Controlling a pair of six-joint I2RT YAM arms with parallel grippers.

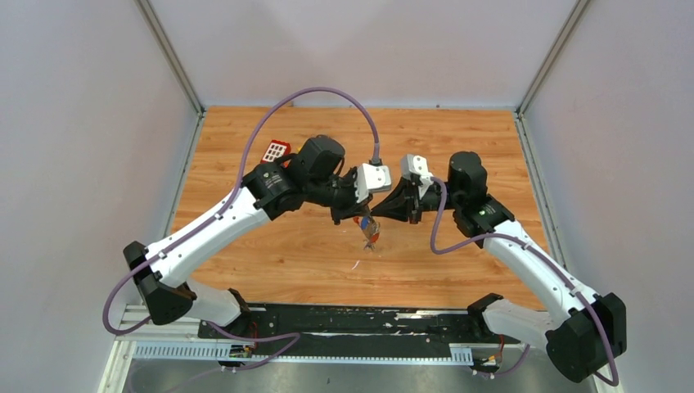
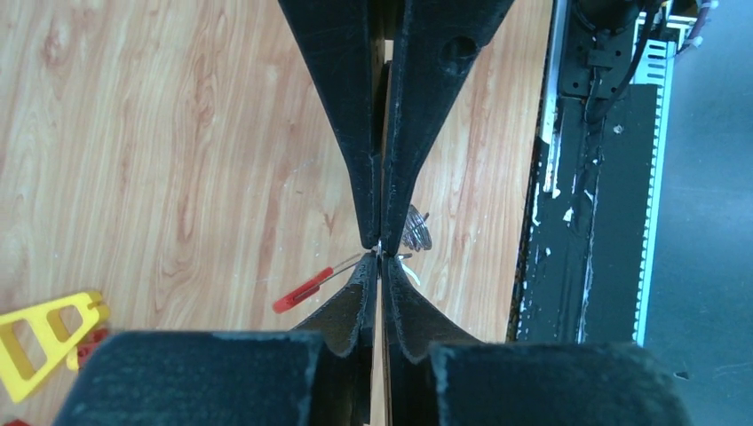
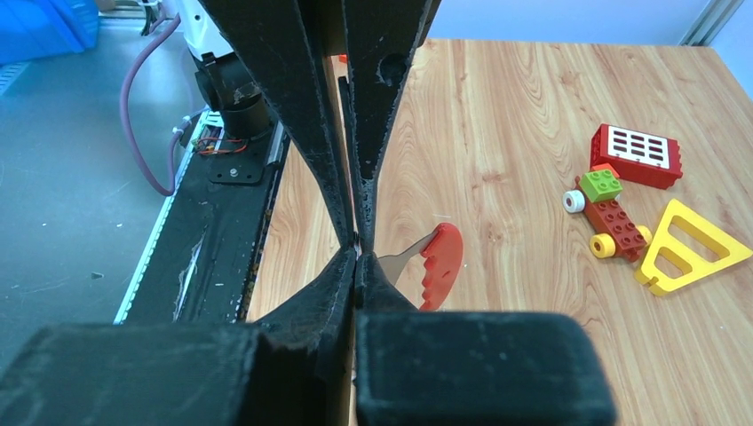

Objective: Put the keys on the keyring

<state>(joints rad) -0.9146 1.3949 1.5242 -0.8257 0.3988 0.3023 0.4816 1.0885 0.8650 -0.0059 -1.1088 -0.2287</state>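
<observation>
counter [image 1: 286,254]: wood, both arms reach in over it and meet at centre of the top view.
red square block [image 1: 276,151]: white buttons, upper left of centre in the top view, just behind the left arm's wrist.
left hand [image 2: 380,266]: fingers pressed flat together, no gap. Tips butt against the other hand's tips at mid-frame.
key bundle [image 1: 370,233]: small red/blue/silver cluster, off the counter, hanging right below the point where the hands meet. Can't separate keys from keyring in the top view.
red curved piece [image 3: 441,264]: ridged edge, silver shank running to the fingertip junction, just right of it in the right wrist view.
silver coil [image 2: 416,229]: just right of the tips in the left wrist view.
grip: a tiny shiny bit sits at the junction. Can't tell which hand clamps it.
right hand [image 3: 357,266]: fully closed, tip to tip with the left.
toys: green block [image 3: 601,184], wheeled brick toy [image 3: 619,226], yellow triangular frame [image 3: 659,253], grouped at right of the right wrist view, well apart from the hands.
</observation>
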